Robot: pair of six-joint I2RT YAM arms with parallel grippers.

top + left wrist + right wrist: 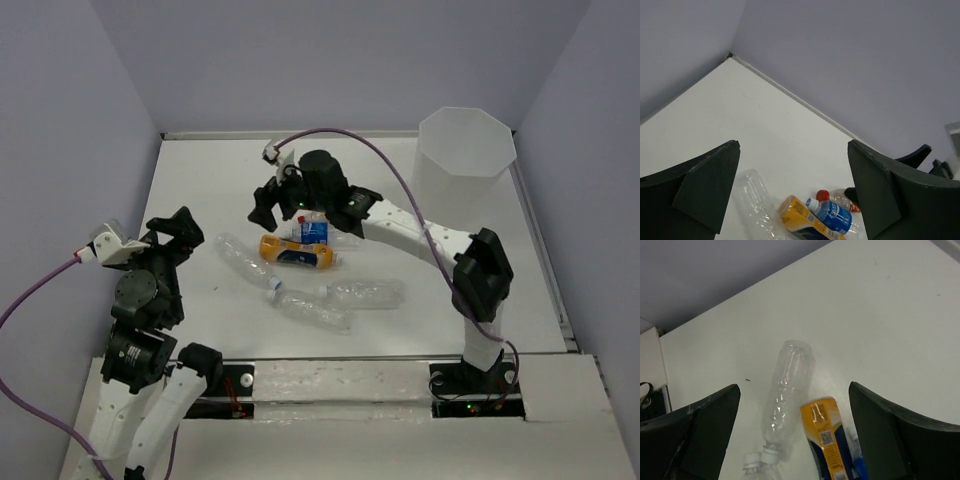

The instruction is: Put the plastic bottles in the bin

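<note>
Nearest the arm bases, the front-left clear bottle (310, 308) and the front-right clear bottle (365, 293) lie on their sides on the white tabletop (200, 170), close together. Just beyond them, a third clear bottle (245, 258) lies slanted. To its left hangs the left gripper (793, 150), its jaws spread and holding nothing. Farther back, the orange-yellow bottle (297, 252) rests against the blue-label bottle (312, 230). The right gripper (275, 212) hovers over this pair, its jaws spread wide and gripping nothing. The bin (465, 150) stands upright in the far right corner, well apart from every bottle.
</note>
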